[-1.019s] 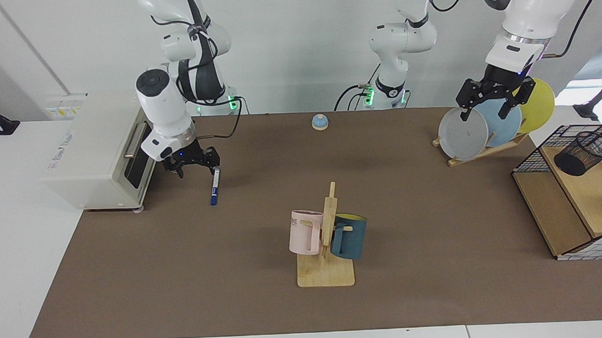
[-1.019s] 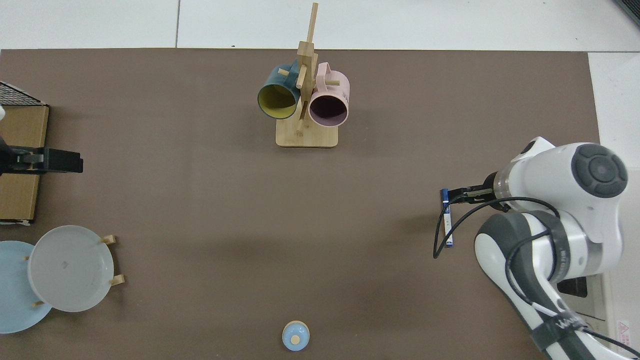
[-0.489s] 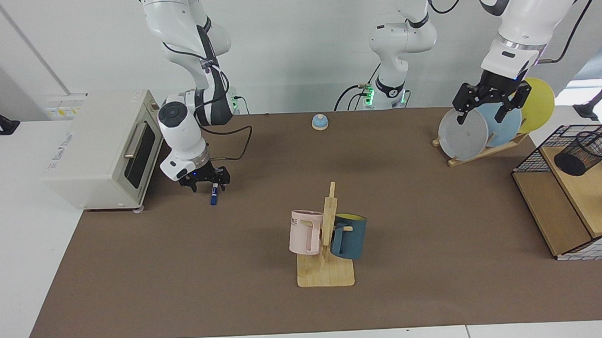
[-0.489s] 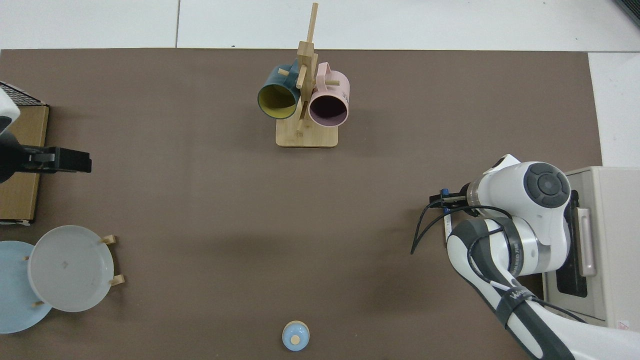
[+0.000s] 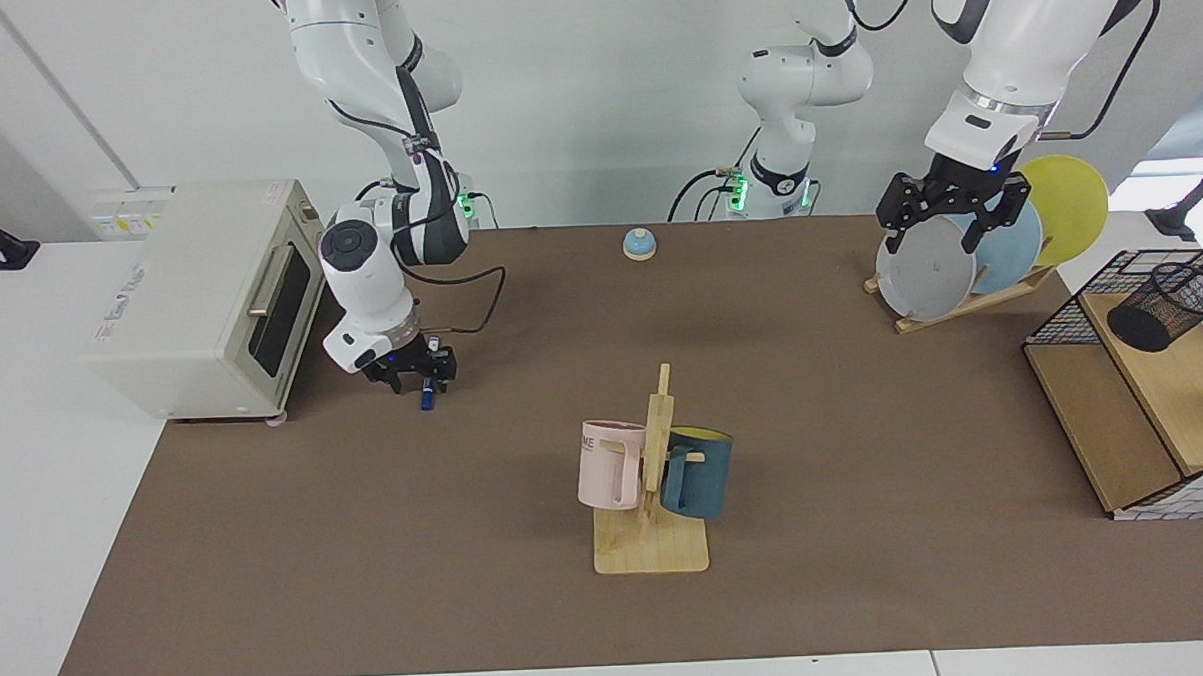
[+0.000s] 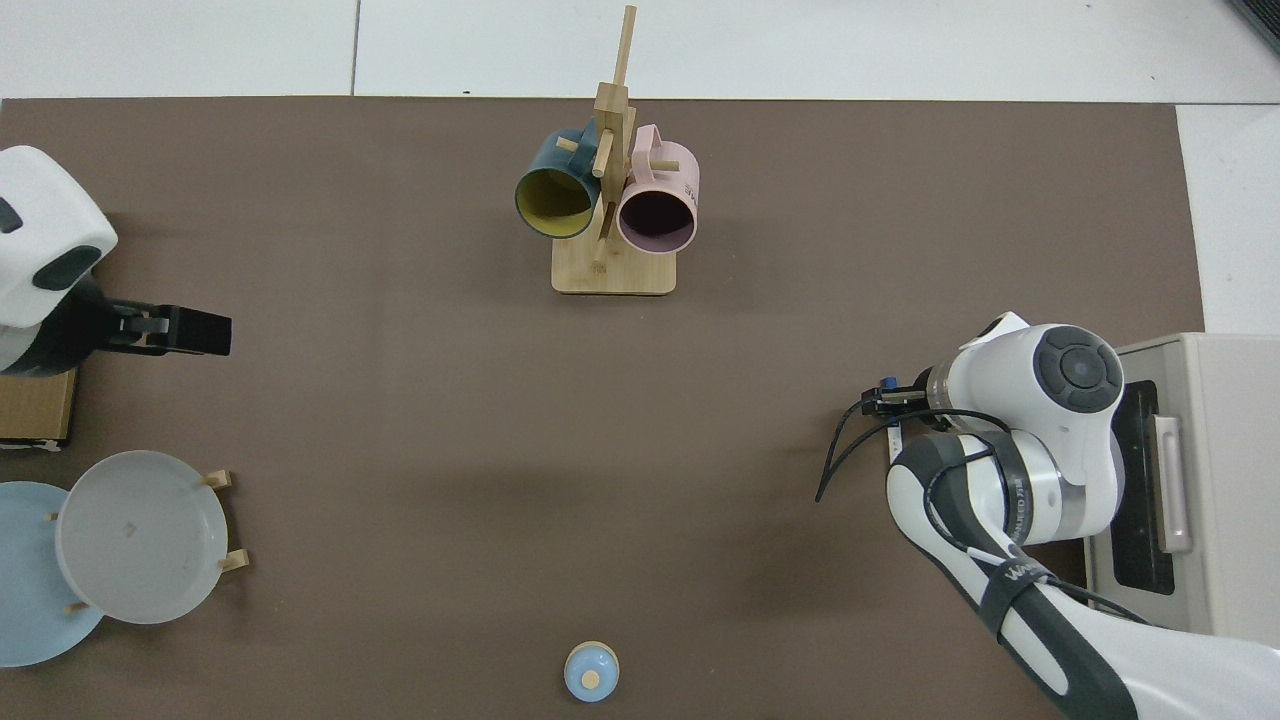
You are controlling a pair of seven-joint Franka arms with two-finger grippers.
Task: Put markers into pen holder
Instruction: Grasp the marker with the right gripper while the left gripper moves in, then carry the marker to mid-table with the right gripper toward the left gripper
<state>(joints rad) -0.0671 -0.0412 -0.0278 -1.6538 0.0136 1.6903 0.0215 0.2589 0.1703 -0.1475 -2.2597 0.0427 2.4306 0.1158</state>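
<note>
in the facing view i'm seeing my right gripper (image 5: 414,377) sitting low at the mat, its fingers straddling the marker (image 5: 426,396), whose blue end is poking out just below the fingertips; whether they're pinching it i cannot tell. my left gripper (image 5: 943,226) is hanging over the plates (image 5: 924,267), fingers spread wide, holding nothing, well apart from the pen holder (image 5: 1166,305) leaning on the wooden shelf (image 5: 1179,388).

in the top view the right gripper (image 6: 880,397) is covering most of the marker (image 6: 894,438).
</note>
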